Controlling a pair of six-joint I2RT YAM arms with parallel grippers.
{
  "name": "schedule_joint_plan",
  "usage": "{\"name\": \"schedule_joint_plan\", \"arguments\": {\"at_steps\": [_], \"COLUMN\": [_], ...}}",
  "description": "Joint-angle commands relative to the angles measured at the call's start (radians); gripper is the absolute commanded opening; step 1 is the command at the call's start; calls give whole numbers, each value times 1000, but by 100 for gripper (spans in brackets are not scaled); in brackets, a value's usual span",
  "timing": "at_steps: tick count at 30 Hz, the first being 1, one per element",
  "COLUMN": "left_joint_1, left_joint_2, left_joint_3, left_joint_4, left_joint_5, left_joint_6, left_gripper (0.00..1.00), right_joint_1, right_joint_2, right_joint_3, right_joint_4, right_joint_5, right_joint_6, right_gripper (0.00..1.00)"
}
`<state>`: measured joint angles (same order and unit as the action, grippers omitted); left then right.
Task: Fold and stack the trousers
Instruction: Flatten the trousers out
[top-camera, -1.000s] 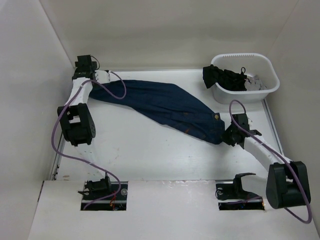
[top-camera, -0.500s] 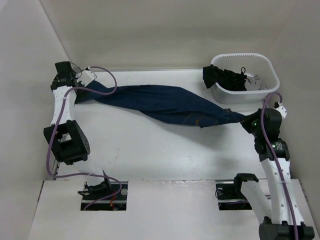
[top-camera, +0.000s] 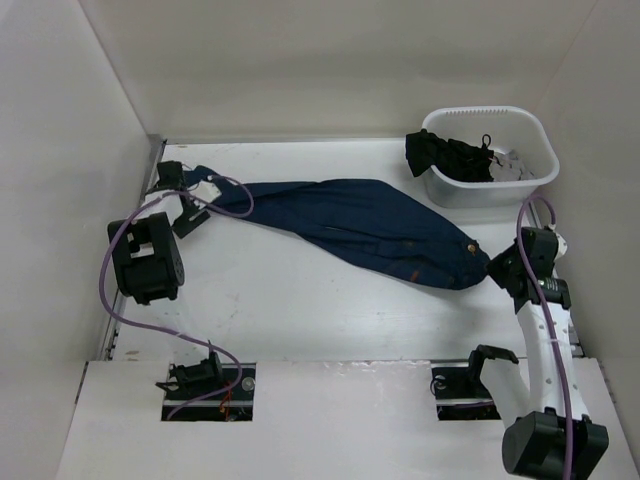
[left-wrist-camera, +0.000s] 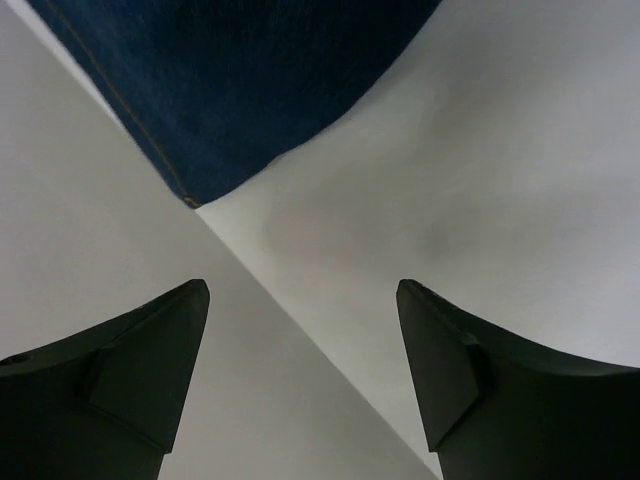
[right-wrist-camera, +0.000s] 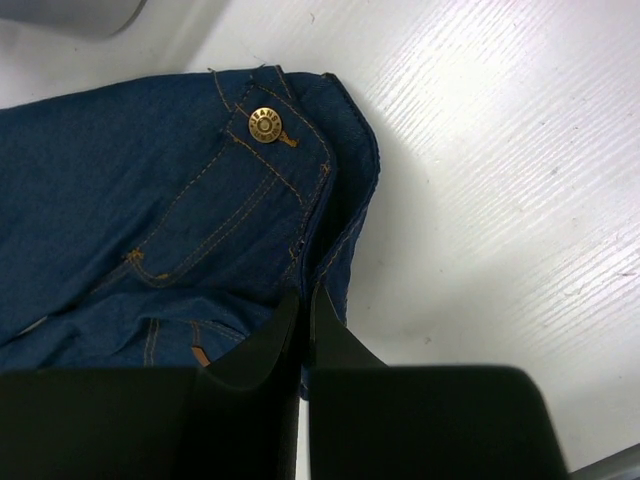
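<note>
The dark navy jeans (top-camera: 370, 225) lie stretched across the table, leg ends at the far left and waist at the right. My left gripper (top-camera: 190, 203) is open and empty beside the leg ends. In the left wrist view the gripper (left-wrist-camera: 300, 295) is spread wide, with the hem (left-wrist-camera: 230, 90) ahead of it and untouched. My right gripper (top-camera: 493, 268) is shut on the waistband edge. In the right wrist view the gripper (right-wrist-camera: 305, 298) pinches the denim fold just below the brass button (right-wrist-camera: 265, 125), and the jeans (right-wrist-camera: 130, 200) fill the left.
A white plastic basket (top-camera: 535, 180) stands at the back right with black garments (top-camera: 450, 155) with white bits spilling over its left rim. White walls enclose the table on the left, back and right. The left gripper is close to the left wall.
The jeans still lie stretched across the table. The left gripper has dropped beside the leg end. The right gripper rose and moved to the right.
</note>
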<state>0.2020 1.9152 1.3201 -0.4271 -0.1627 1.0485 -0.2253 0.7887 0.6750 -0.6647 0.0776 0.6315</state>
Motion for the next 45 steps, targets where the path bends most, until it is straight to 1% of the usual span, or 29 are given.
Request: {"name": "schedule_joint_plan", "arguments": {"at_steps": [1,3,7,8,9,10,12,13,14,15,18,22,25,28,32,34,36,37,38,39,40,41,42,45], "left_joint_1": [40,38,35,35,35,35,35,35,37,40,49,46,37,14,-38,-86,-132,-147,-164,-175,-177,-175,-166,-123], "left_joint_2": [4,50,143,169,195,215,237,242,239,225,165,41,-30,-45,16,111,244,302,382,472,531,562,585,547], "left_joint_3": [-85,-97,-67,-50,-30,-10,8,13,13,10,11,39,99,201,374,520,702,779,880,995,1066,1106,1136,1090], "left_joint_4": [443,551,683,720,752,763,786,792,798,807,814,765,662,549,475,430,365,331,276,201,139,99,61,62], "left_joint_5": [-95,-89,-64,-64,-64,-60,-46,-49,-46,-43,-34,-28,-26,-26,-24,-32,-46,-52,-67,-95,-116,-129,-139,-146], "left_joint_6": [243,292,285,283,283,283,281,285,288,289,294,337,361,355,347,335,320,317,315,323,329,332,326,259], "left_gripper": [78,78,77,76,72,59,18,7,0,0,0,0,0,0,2,2,5,8,17,35,51,61,69,70], "right_joint_1": [-3,-3,-3,-3,-3,-1,1,1,1,2,17,30,31,33,33,33,36,39,48,53,62,71,82,111], "right_joint_2": [15,27,61,69,73,75,75,70,66,63,58,55,50,46,44,50,58,61,67,70,75,81,87,101], "right_joint_3": [2,-6,9,18,26,31,34,31,28,23,11,-9,-23,-32,-48,-61,-74,-75,-78,-80,-83,-86,-89,-97], "right_joint_4": [56,65,71,68,68,68,65,65,65,65,66,80,97,109,123,134,143,145,148,148,151,154,158,175], "right_joint_5": [-10,-9,-10,-9,-6,-4,-1,1,1,1,2,1,-9,-15,-22,-24,-29,-30,-27,-22,-19,-18,-18,-9], "right_joint_6": [-19,-12,-15,-15,-13,-10,7,16,25,31,37,39,39,34,33,34,40,43,48,50,53,56,62,85], "right_gripper": [0,0,0,0,0,0,0,0,0,0,0,0,0,0,0,0,0,0,0,0,0,0,0,0]}}
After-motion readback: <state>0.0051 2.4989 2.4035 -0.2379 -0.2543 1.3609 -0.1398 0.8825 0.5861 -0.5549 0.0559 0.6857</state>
